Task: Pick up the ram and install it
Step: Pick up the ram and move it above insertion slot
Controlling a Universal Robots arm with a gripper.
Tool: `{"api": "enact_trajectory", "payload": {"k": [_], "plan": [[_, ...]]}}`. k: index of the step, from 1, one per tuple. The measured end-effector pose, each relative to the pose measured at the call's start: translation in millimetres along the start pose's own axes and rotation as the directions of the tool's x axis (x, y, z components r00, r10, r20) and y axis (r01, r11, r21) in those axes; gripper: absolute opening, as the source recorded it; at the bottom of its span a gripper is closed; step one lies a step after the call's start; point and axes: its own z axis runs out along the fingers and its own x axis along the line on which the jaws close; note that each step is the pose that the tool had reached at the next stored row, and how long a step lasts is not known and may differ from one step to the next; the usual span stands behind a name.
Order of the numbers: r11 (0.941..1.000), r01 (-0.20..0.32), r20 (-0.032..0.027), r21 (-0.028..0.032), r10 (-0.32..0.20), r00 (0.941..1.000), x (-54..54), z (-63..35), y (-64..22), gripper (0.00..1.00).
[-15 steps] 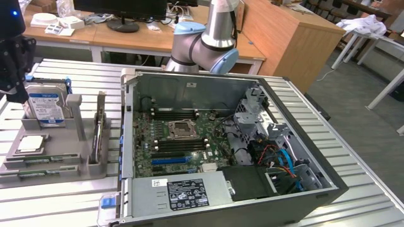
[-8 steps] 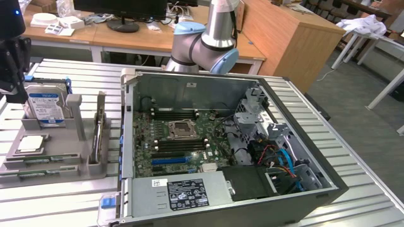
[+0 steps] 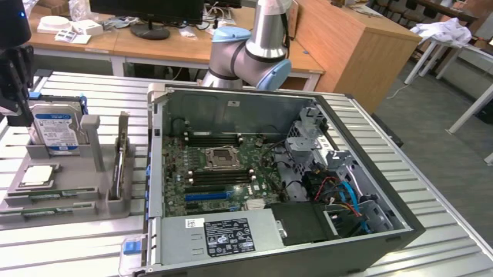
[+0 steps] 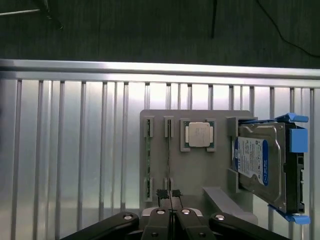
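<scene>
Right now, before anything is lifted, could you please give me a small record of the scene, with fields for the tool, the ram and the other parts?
tool: shut, holding nothing, over the tray's narrow slots
ram: green stick on edge in a narrow slot, not lifted
tray: grey, on the slatted table, at the exterior view's left of the case
hard drive: standing in the tray
processor: flat in the tray, between the slots and the hard drive
case: open, on the same table
</scene>
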Motion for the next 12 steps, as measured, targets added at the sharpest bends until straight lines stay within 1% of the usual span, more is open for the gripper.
{"api": "enact_trajectory", "payload": {"k": [3, 7, 11, 12], "plan": [[1.0000, 0.000, 0.0010, 0.0004, 0.000, 1.0000, -0.2, 0.1, 0.0, 0.11], [1.0000, 0.002, 0.0055, 0.0009, -0.002, 1.0000, -2.4, 0.3, 0.0, 0.11], [1.0000, 0.003, 0.0112, 0.0011, -0.003, 0.9999, -5.9, 0.6, 0.0, 0.11], [1.0000, 0.004, 0.0118, 0.0012, -0.004, 0.9999, -6.0, 0.6, -0.1, 0.11]]}}
